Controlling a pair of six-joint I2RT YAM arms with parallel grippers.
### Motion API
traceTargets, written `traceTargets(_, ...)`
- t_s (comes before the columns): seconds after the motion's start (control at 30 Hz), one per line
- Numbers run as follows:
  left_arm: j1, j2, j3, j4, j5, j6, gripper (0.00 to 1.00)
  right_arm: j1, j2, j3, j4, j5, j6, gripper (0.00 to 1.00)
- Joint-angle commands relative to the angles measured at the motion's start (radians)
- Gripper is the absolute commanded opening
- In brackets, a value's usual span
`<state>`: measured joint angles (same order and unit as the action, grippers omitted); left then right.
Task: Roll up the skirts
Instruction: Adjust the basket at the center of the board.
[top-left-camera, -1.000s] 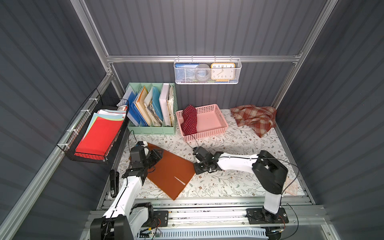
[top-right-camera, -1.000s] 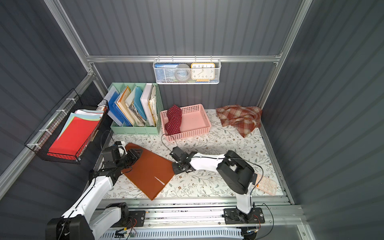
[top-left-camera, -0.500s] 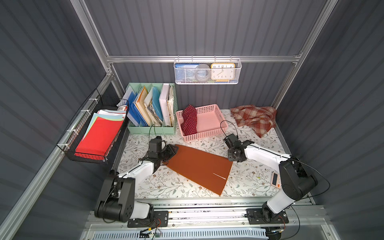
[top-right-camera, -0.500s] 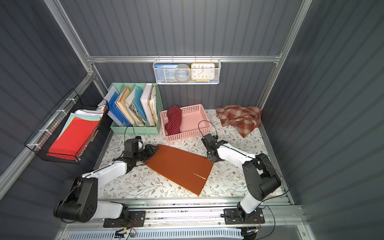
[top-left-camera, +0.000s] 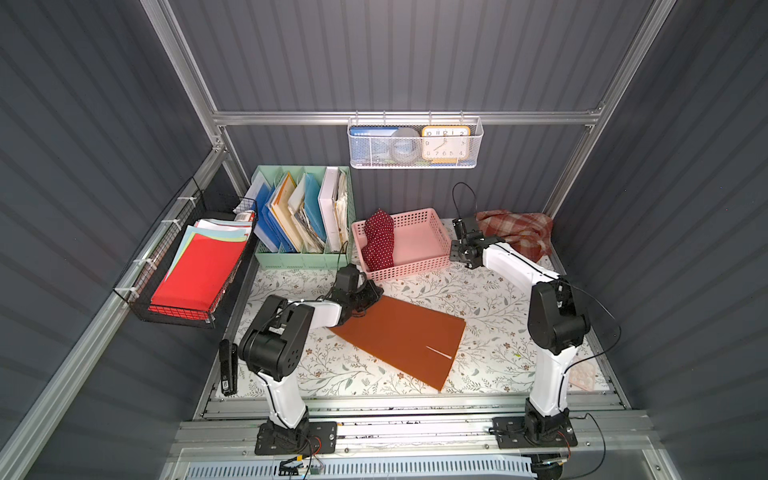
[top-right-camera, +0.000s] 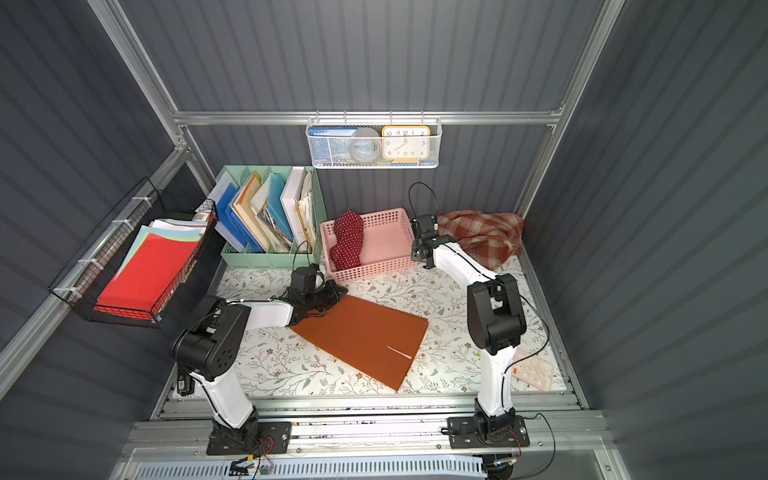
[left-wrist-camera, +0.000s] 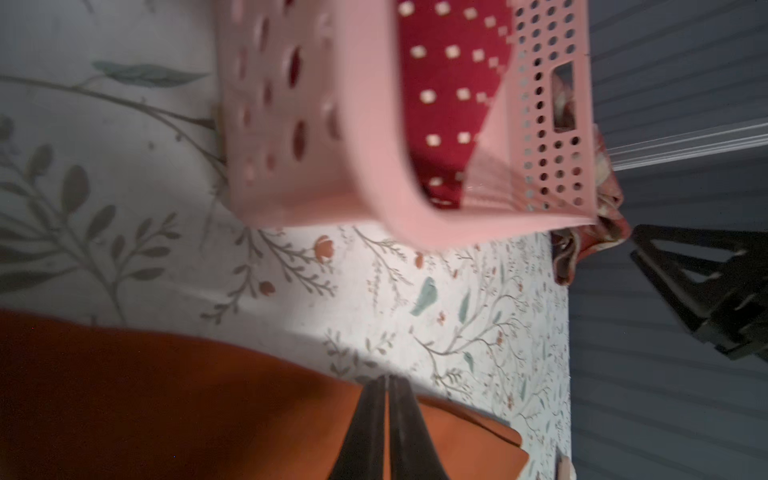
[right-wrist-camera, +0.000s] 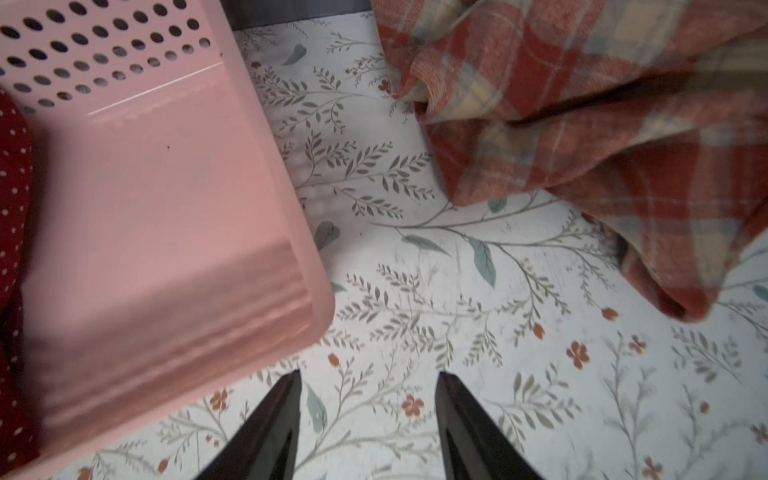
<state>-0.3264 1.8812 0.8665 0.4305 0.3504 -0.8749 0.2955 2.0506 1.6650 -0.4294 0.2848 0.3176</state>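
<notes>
While my left gripper (left-wrist-camera: 387, 380) sits pinched together at a corner of the rust-orange skirt (top-left-camera: 399, 336), my right gripper (right-wrist-camera: 368, 378) hangs apart over the table (right-wrist-camera: 457, 270) — between pink basket (right-wrist-camera: 166, 249) and plaid skirt (right-wrist-camera: 582, 124); polka-dot skirt (top-left-camera: 379, 241) in basket.

A lab test booth posing as an office; grey panel walls (top-left-camera: 415, 54), aluminium frame (top-left-camera: 407, 117), file organiser (top-left-camera: 303, 259), clock (top-left-camera: 445, 143).

Top views sharp, desk (top-left-camera: 478, 291) brightly lit, walls (top-left-camera: 415, 62) dim; left wrist view blurred, pink basket (left-wrist-camera: 316, 137) smeared upper centre.
</notes>
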Motion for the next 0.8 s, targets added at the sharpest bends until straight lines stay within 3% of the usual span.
traceTargets(0.0,0.003,0.073,0.071,0.008,-0.055,0.03,0.0,-0.028,0.079,0.102,0.037,-0.109,-0.029,0.58)
traceTargets(0.2,0.012,0.196,0.213,-0.034,-0.116,0.048,0.0,-0.065,0.229,0.252,0.049,-0.231,-0.045,0.55)
traceTargets(0.3,0.037,0.243,0.278,-0.048,-0.106,0.055,0.0,-0.068,0.251,0.261,0.057,-0.218,-0.054,0.51)
traceTargets(0.37,0.055,0.282,0.33,-0.067,-0.106,0.064,0.0,-0.077,0.256,0.246,0.067,-0.23,-0.049,0.41)
traceTargets(0.43,0.07,0.326,0.385,-0.075,-0.094,0.069,0.0,-0.089,0.253,0.236,0.049,-0.214,-0.031,0.2)
traceTargets(0.53,0.093,0.379,0.464,-0.109,-0.092,0.087,0.0,-0.105,0.217,0.182,0.041,-0.224,-0.002,0.07)
traceTargets(0.6,0.113,0.401,0.494,-0.107,-0.09,0.086,0.0,-0.107,0.186,0.12,0.104,-0.254,0.001,0.11)
traceTargets(0.67,0.132,0.417,0.525,-0.106,-0.079,0.08,0.0,-0.107,0.187,0.108,0.154,-0.282,0.004,0.27)
traceTargets(0.7,0.141,0.423,0.535,-0.104,-0.069,0.079,0.0,-0.107,0.201,0.138,0.13,-0.293,0.0,0.4)
traceTargets(0.77,0.145,0.423,0.536,-0.084,-0.019,0.068,0.06,-0.107,0.216,0.214,0.014,-0.29,-0.001,0.48)
